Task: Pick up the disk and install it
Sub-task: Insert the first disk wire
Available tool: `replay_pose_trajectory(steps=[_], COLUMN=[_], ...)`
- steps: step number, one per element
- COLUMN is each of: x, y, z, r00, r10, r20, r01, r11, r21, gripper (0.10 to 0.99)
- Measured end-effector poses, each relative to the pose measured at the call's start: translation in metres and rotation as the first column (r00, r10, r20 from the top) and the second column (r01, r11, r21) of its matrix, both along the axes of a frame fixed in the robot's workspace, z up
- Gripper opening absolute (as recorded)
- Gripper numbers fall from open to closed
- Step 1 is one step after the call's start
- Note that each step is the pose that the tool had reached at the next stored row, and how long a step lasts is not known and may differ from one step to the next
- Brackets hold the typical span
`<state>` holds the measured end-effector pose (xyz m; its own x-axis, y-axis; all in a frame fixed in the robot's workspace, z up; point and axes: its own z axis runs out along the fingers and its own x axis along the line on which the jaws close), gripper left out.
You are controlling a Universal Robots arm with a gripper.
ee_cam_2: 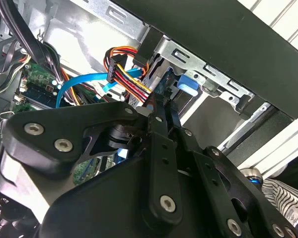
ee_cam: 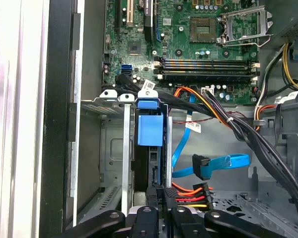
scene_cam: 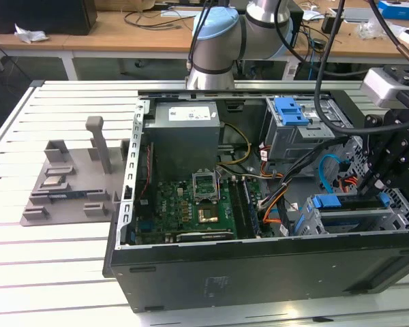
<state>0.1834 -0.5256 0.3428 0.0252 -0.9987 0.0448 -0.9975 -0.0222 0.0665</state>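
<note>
Seating: disk [ee_cam: 150, 130] edge-on in the drive cage [ee_cam: 114, 148], at four o'clock in the case [scene_cam: 259, 266]; pincer [ee_cam: 159, 218] pinching its rear edge; advise pushing straight, clear of cables [ee_cam: 188, 192].

white slatted table [scene_cam: 54, 272] | on it: open PC case [scene_cam: 259, 272], grey parts fixture [scene_cam: 68, 184]

White slatted table [scene_cam: 54, 272]; wooden bench [scene_cam: 123, 34] behind, strewn with cables [scene_cam: 150, 17].
</note>
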Motion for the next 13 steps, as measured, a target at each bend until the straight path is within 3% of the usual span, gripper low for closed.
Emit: replay_pose_trajectory(steps=[3, 8, 13], x=[0.0, 0.0, 0.0], y=[-0.0002, -0.0029, -0.0053], z=[0.001, 0.0003, 0.0003], r00=[1.0, 1.0, 1.0], r10=[0.0, 0.0, 0.0], r20=[0.0, -0.0001, 0.0], r01=[0.0, 0.0, 0.0], r11=[1.0, 0.9998, 0.9998], r21=[0.004, 0.021, 0.022], gripper=[0.165, 0.165, 0.165])
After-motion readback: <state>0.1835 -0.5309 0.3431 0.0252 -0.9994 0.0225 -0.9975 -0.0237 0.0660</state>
